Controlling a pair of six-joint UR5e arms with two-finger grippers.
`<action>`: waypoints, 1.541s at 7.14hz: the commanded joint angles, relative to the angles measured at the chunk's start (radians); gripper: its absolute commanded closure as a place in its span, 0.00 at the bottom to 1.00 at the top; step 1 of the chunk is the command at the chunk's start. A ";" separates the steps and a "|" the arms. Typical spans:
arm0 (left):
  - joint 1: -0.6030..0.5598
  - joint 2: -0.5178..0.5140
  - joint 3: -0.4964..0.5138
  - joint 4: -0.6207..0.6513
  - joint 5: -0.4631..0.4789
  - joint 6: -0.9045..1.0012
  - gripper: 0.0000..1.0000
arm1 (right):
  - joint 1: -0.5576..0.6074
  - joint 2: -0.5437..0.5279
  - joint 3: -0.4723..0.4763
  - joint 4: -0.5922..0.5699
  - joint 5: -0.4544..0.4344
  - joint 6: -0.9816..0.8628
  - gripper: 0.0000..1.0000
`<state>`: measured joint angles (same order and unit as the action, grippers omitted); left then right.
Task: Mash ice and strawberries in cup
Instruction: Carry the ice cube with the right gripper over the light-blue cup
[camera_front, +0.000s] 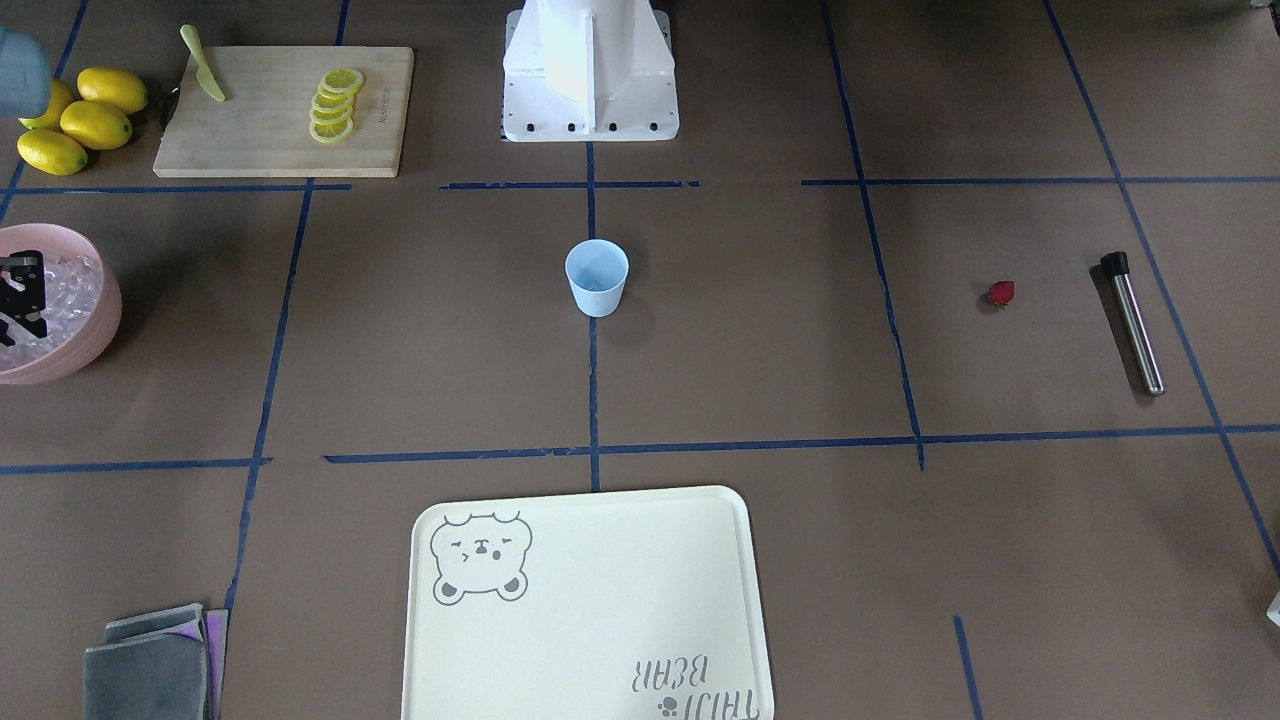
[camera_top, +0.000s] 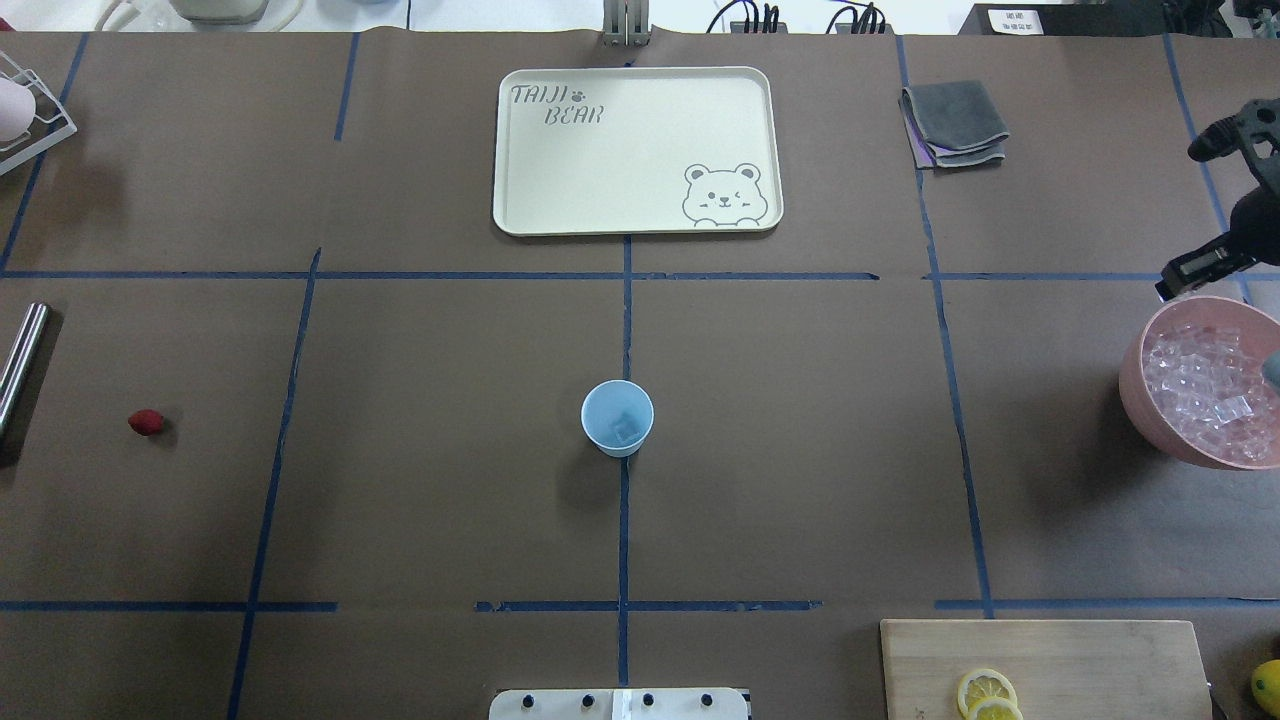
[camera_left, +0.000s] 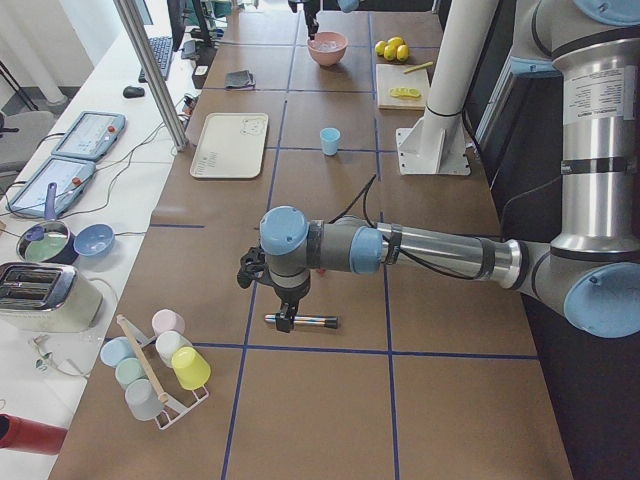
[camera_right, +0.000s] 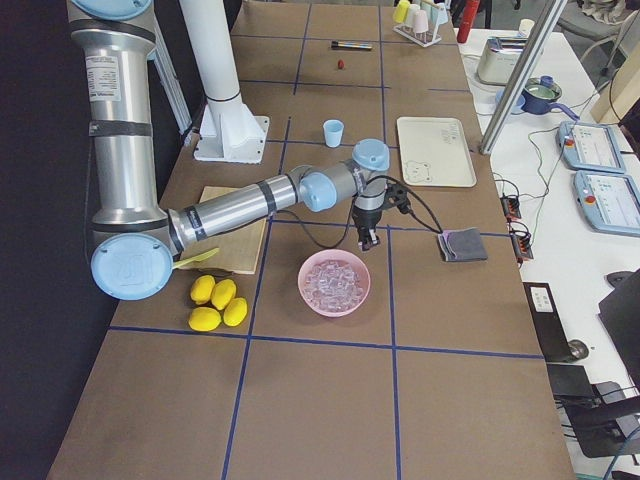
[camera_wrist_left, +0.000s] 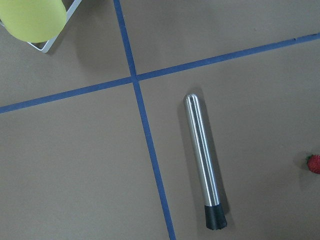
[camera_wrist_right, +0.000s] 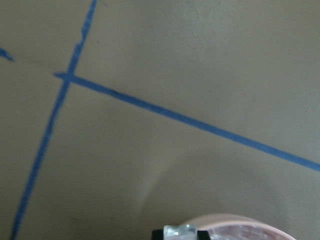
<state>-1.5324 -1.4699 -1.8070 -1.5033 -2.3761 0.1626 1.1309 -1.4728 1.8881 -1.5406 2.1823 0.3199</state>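
Observation:
The pale blue cup (camera_top: 617, 418) stands upright at the table's middle, with a clear ice cube (camera_top: 626, 428) in its bottom. More ice (camera_top: 1200, 385) fills the pink bowl (camera_top: 1135, 390) at the right edge. My right gripper (camera_wrist_right: 181, 234) hangs over that bowl's far rim, shut on one ice cube (camera_wrist_right: 180, 230). The strawberry (camera_top: 146, 422) lies on the table far left, beside a steel muddler (camera_wrist_left: 202, 160). My left gripper (camera_left: 287, 318) hovers above the muddler. It shows only in the left side view, so I cannot tell whether it is open or shut.
A cream bear tray (camera_top: 520, 150) lies beyond the cup. A cutting board (camera_front: 200, 140) holds lemon slices (camera_front: 333, 105) and a green knife (camera_front: 203, 65), with whole lemons (camera_front: 85, 120) beside it. Grey cloths (camera_top: 955, 122) lie at the far right. A cup rack (camera_left: 160, 365) stands past the muddler.

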 joint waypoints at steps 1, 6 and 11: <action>0.000 -0.001 -0.002 0.000 0.000 0.000 0.00 | -0.109 0.191 0.005 -0.032 -0.002 0.326 1.00; 0.000 -0.004 -0.003 0.000 0.000 0.000 0.00 | -0.507 0.597 -0.009 -0.265 -0.281 0.839 1.00; 0.000 -0.004 -0.003 0.000 0.000 0.000 0.00 | -0.700 0.789 -0.216 -0.279 -0.430 1.015 1.00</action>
<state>-1.5325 -1.4741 -1.8101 -1.5033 -2.3761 0.1626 0.4487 -0.6926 1.6974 -1.8230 1.7641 1.3267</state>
